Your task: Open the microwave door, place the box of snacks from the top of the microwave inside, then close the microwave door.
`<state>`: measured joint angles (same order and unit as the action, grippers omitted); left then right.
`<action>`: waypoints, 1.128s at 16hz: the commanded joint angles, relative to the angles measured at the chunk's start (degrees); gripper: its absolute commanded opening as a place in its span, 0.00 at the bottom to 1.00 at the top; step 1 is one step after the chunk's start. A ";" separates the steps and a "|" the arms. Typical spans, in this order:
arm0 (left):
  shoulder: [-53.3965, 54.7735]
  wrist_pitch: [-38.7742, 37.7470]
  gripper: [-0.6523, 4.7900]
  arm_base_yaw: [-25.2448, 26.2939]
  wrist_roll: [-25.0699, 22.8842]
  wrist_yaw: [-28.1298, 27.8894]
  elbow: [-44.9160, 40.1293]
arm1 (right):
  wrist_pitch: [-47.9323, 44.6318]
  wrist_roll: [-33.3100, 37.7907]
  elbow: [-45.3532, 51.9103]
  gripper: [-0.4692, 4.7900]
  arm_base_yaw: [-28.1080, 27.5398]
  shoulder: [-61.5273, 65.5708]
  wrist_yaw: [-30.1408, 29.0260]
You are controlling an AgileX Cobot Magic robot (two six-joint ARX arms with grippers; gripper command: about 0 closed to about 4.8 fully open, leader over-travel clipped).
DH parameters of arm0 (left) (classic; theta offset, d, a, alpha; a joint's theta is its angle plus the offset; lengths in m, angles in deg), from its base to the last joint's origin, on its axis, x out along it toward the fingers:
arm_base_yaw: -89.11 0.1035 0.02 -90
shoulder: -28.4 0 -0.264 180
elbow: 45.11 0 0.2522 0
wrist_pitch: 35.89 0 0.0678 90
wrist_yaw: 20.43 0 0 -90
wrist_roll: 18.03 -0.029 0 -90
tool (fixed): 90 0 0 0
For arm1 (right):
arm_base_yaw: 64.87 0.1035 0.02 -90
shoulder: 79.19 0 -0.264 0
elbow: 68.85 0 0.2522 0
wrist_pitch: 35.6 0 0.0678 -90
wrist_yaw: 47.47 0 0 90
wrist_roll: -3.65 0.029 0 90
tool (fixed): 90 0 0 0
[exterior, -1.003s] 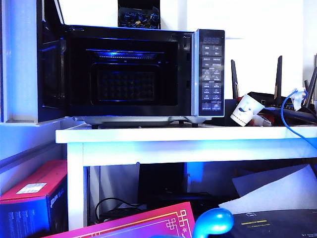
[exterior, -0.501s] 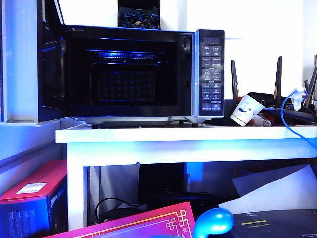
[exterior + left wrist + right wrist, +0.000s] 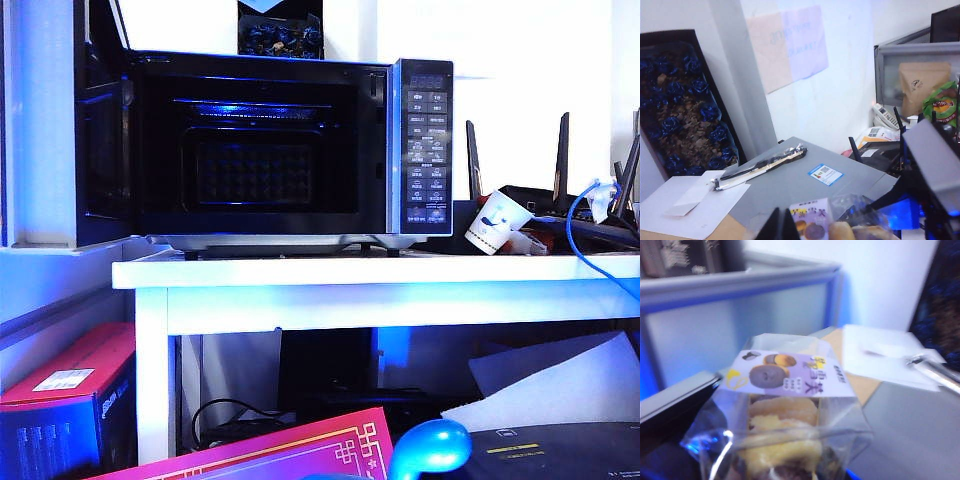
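Observation:
The microwave [image 3: 420, 140] stands on a white table with its cavity showing. The microwave door [image 3: 100, 140] is swung wide open to the left. Neither gripper shows in the exterior view. Above the microwave's grey top [image 3: 790, 180], my right gripper [image 3: 875, 212] is shut on the box of snacks [image 3: 785, 415], a clear tub with pale yellow pieces and a purple label. That tub [image 3: 840, 227] fills the right wrist view and hides the fingers there. My left gripper [image 3: 782, 227] hangs beside the tub, its dark tips together with nothing between them.
A dark box with blue pieces [image 3: 685, 110] leans against the wall behind the microwave top [image 3: 280, 35]. White paper [image 3: 685, 205] and a foil-wrapped stick [image 3: 760, 167] lie on the top. A paper cup [image 3: 495, 222], router antennas [image 3: 562, 150] and a blue cable [image 3: 580, 230] sit right of the microwave.

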<state>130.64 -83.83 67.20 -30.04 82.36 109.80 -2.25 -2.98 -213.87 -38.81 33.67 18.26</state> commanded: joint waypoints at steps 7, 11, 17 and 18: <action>-0.57 0.33 0.11 -0.07 -0.02 0.07 0.15 | -2.25 -5.64 7.43 0.49 0.13 -0.74 -7.85; -0.57 -0.04 0.11 -0.07 -0.02 0.07 0.13 | -7.98 -5.64 13.86 0.49 0.11 -0.61 -7.78; -0.57 -2.14 0.11 -0.07 -0.07 0.04 0.13 | -17.73 -5.38 21.99 0.49 0.11 1.46 -5.20; -0.55 -2.49 0.11 -0.07 -0.07 0.04 0.13 | -18.67 -5.35 22.45 0.49 0.11 2.64 -4.87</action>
<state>130.46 -86.41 67.20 -30.04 82.36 109.77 -17.88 -8.41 -191.27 -38.81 36.25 13.18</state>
